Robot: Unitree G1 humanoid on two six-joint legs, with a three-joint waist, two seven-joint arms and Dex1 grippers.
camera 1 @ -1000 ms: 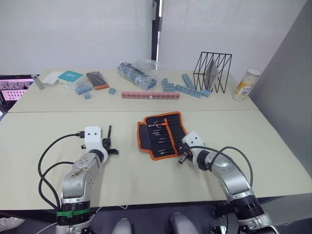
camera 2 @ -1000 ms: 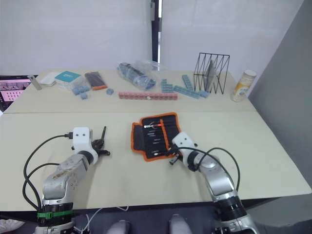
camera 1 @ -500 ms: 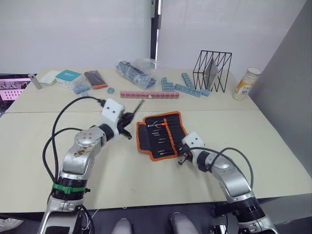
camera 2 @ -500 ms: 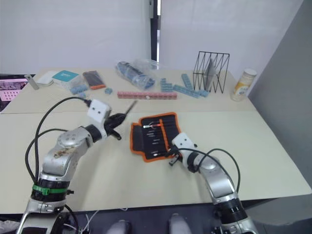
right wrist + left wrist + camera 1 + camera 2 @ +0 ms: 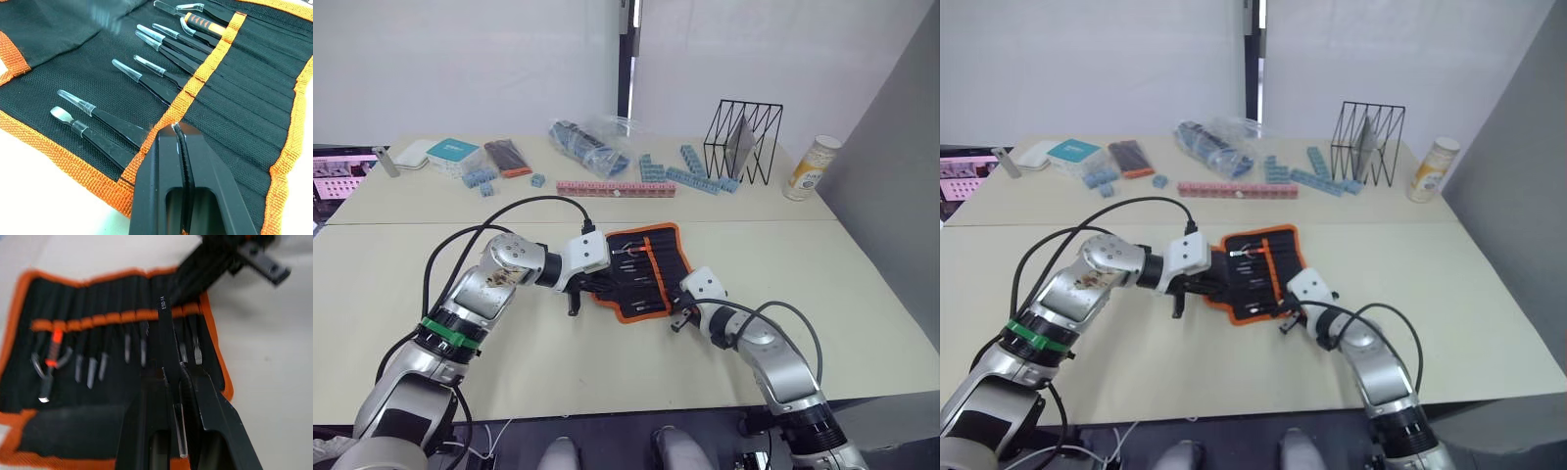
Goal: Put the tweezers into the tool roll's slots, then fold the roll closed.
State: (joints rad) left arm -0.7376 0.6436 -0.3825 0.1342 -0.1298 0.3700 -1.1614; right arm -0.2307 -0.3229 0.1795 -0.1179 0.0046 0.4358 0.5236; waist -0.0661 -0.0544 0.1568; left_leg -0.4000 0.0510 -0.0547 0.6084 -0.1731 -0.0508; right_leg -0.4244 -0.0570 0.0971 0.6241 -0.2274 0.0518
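Note:
The tool roll point(image 5: 658, 253) lies open on the near table, black with orange trim and an orange centre strip point(image 5: 208, 63). Several capped tweezers point(image 5: 146, 81) sit in its slots point(image 5: 244, 98). My left gripper point(image 5: 579, 289) hovers at the roll's left edge, shut on one slim black pair of tweezers point(image 5: 166, 333) that points across the open roll. My right gripper point(image 5: 680, 313) is at the roll's near right corner. It is shut, its fingertips point(image 5: 161, 142) pinching the fabric where the orange strip ends.
On the far table stand a black wire rack point(image 5: 741, 137), a can point(image 5: 806, 168), a pink brick row point(image 5: 615, 189), blue bricks point(image 5: 690, 178), a plastic bag point(image 5: 592, 142), a teal box point(image 5: 453, 152) and a black-and-orange packet point(image 5: 507, 160).
My left arm has swung from the table's left side to the roll's left edge, carrying the tweezers. The right gripper has stayed on the roll's corner.

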